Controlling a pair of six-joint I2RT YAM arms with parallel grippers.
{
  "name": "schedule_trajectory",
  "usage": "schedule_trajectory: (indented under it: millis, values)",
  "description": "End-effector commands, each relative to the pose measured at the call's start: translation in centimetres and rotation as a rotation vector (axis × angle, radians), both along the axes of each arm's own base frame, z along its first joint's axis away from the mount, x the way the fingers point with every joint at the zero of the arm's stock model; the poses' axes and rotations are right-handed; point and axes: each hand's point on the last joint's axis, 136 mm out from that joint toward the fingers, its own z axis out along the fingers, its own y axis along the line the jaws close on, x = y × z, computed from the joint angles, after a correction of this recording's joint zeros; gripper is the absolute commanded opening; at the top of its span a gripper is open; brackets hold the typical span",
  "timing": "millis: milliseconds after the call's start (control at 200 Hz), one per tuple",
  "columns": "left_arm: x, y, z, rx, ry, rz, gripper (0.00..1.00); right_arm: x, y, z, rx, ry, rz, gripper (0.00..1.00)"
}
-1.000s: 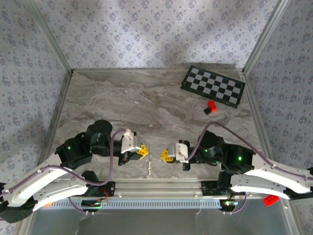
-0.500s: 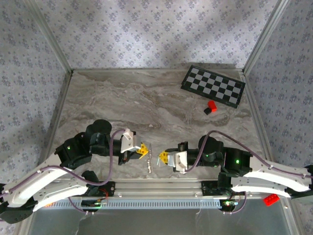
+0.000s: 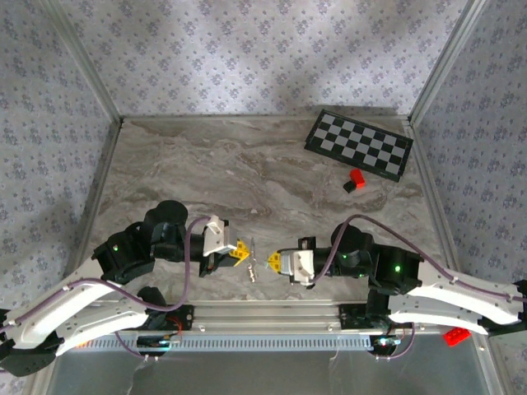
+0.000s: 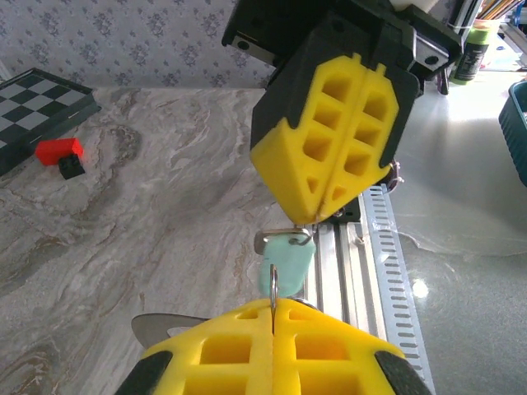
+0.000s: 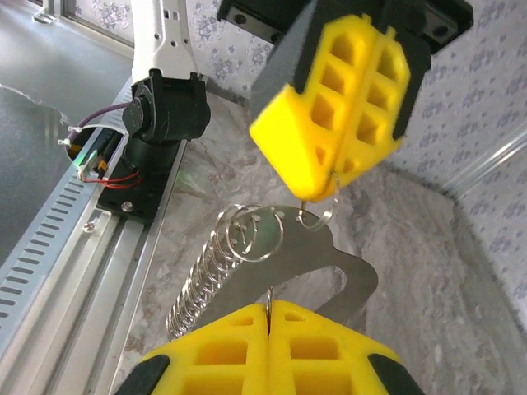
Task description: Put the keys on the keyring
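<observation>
- Near front edge of table (image 3: pixel 247 164), between the 2 arm bases, left gripper (image 3: pixel 240 252) and right gripper (image 3: pixel 275 262) meet tip to tip, keyring (image 3: pixel 253 265) between them.
- Left gripper: clenched, nipping a thin wire loop (image 5: pixel 317 216) of the keyring in its finger seam.
- Right gripper: clenched on a thin wire ring of the mint-headed key. Can't tell if the silver plate belongs to key or ring.
- Key (image 4: pixel 290 265): mint head sits just beyond left fingertips, right under right gripper's tip, touching the plate and crossed by the loop wire.
- Chain coil hangs off to the side, beside the plate; long axis runs approx front-to-back in top view, across the line joining the 2 tips.
- Judgement: both arms equally close. Next move prob turns on sliding the key head along the loop wire. Gap is tiny, so a slip could drop it.
</observation>
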Motion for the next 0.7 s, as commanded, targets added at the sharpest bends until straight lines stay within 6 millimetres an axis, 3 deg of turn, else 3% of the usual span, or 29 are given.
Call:
schedule_trajectory:
  millis: [0,155,285,695]
  values:
    - [0.2,-0.5,1.3,-0.042,-0.009,-0.006,0.0,0.6,-0.7,2.7,0.026,0.199,-0.054,0.0]
    - [0.2,-1.1,1.7,-0.063,-0.004,0.004,0.0,2.1,-1.5,3.1,-0.052,0.437,-0.144,0.0]
    - [0.0,-2.0,1.4,-0.068,-0.029,0.011,0.0,1.4,-1.8,1.7,-0.158,0.552,-0.164,0.0]
    - [0.5,-2.2,0.7,-0.071,-0.061,0.04,0.0,-0.3,-1.6,1.1,-0.226,0.494,-0.127,0.0]
